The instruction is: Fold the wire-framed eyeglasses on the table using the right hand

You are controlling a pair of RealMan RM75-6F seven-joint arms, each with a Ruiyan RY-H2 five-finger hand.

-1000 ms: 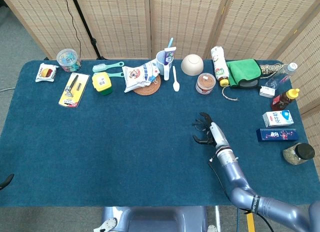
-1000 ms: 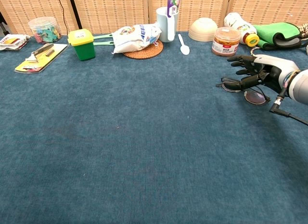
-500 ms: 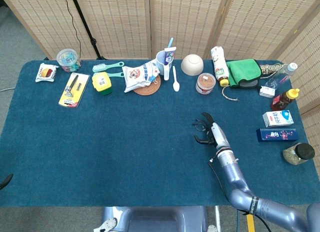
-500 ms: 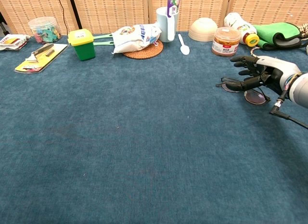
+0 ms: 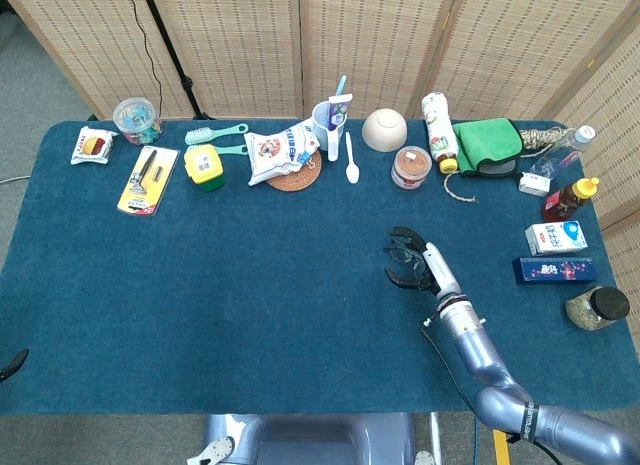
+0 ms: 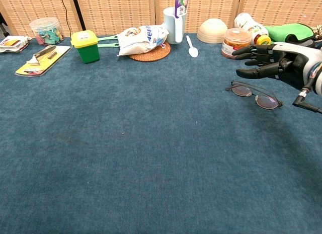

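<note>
While the eyeglasses (image 6: pixel 254 94) lie flat on the blue table (image 6: pixel 126 158), out toward its right side and in front of the orange-lidded jar (image 6: pixel 236 43), the right hand (image 6: pixel 274 60) hangs above and just behind them without touching them. Its fingers (image 6: pixel 251 60) are spread apart and reach out to the left, with nothing held between them. In the chest view there is a clear gap between the fingertips and the frame; the head view shows the hand (image 5: pixel 418 264) directly over the same spot, with most of the glasses visible between its fingers. Of the left hand, only a fingertip is visible, at the left edge of the head view.

Condition of the glasses: lenses facing down or nearly so, thin wire frame. Whether the arms are fully folded in cannot be told at this size; no arm is seen standing up from the cloth.

Judgement on stage: the hand is at the point of approach or check, not in contact. If an arm remains open, the next move calls for lowering the fingertips beside it and sweeping it gently inward against the lenses. The frame is light and is likely to slide on the cloth if pushed without something to steady it.
</note>
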